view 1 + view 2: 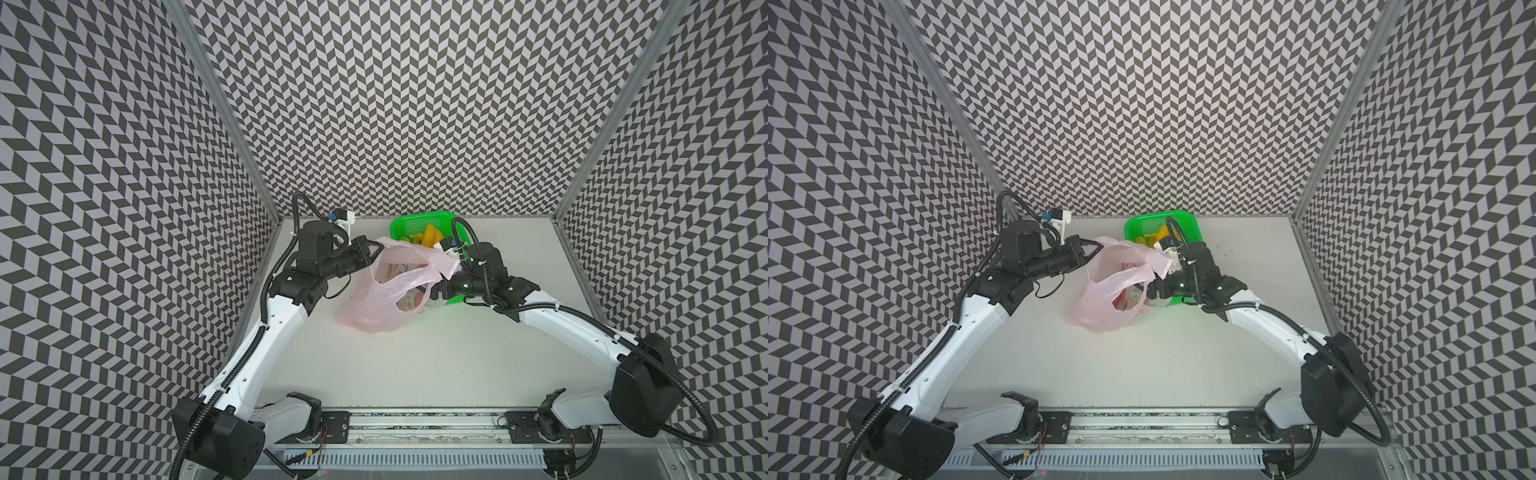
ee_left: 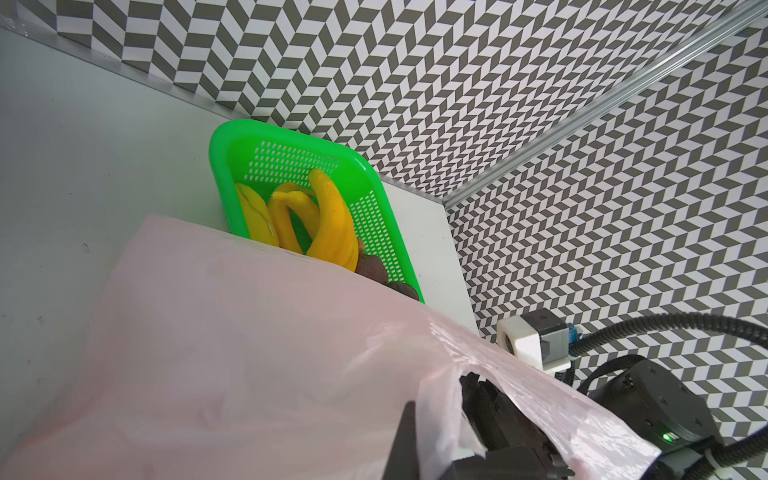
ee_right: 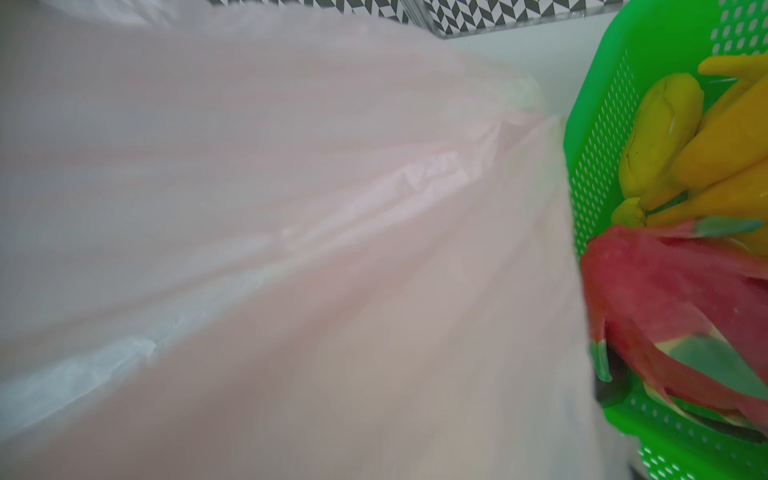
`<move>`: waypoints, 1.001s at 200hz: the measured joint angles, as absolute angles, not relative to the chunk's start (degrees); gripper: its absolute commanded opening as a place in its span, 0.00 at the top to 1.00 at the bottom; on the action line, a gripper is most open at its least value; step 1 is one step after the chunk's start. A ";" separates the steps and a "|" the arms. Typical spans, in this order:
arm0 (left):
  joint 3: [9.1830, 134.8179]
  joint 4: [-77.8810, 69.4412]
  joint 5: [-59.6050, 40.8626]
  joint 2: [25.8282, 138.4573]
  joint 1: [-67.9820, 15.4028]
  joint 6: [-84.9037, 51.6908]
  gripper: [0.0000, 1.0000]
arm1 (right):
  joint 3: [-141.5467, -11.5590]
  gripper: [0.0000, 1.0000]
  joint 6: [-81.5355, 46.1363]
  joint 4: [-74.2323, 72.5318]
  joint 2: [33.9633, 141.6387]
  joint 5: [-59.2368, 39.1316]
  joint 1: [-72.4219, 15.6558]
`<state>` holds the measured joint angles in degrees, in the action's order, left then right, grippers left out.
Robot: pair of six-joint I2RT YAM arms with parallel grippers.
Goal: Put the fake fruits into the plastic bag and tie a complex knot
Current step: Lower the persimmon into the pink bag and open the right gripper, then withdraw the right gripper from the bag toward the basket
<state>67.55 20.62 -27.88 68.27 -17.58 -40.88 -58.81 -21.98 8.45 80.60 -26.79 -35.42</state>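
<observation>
- Plastic bag: pale pink and translucent. It stands on the table between the two arms, just left of the green basket and touching it in both top views. Its mouth is raised and faces the right arm.
- Left gripper: fingers closed, pinching the bag's upper rim on the side away from the basket.
- Right gripper: at the bag's mouth on the basket side, with a handle strip draped over it. Pink film covers the fingers in the right wrist view, so whether they are open or gripping cannot be told.
- Bananas: yellow, lying in the basket's far end against its perforated wall.
- Dragon fruit: pink with green scale tips, in the basket beside the bananas.
- Dark brown fruits: two, in the basket at the bag's edge, partly hidden by the film.
- Bag contents: only red prints show through the film; whether any fruit is inside cannot be told.
</observation>
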 measured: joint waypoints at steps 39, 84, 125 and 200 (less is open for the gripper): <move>67.55 20.71 -27.94 68.27 -15.62 -40.36 1.00 | -57.14 0.10 -19.92 12.49 78.74 -26.57 -35.33; 67.55 20.71 -28.18 68.27 -13.78 -40.12 1.00 | -53.30 0.05 -17.87 16.75 72.36 -25.34 -35.16; 67.55 20.71 -29.08 68.27 -11.40 -39.92 1.00 | -51.33 0.01 -16.43 19.94 65.21 -22.55 -34.52; 67.55 20.88 -30.72 68.18 -8.10 -39.24 1.00 | -54.83 0.00 -11.22 28.32 63.46 -12.84 -30.13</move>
<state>67.55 20.88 -30.72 68.18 -8.10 -39.24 -54.83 -11.22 28.32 63.46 -12.84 -30.13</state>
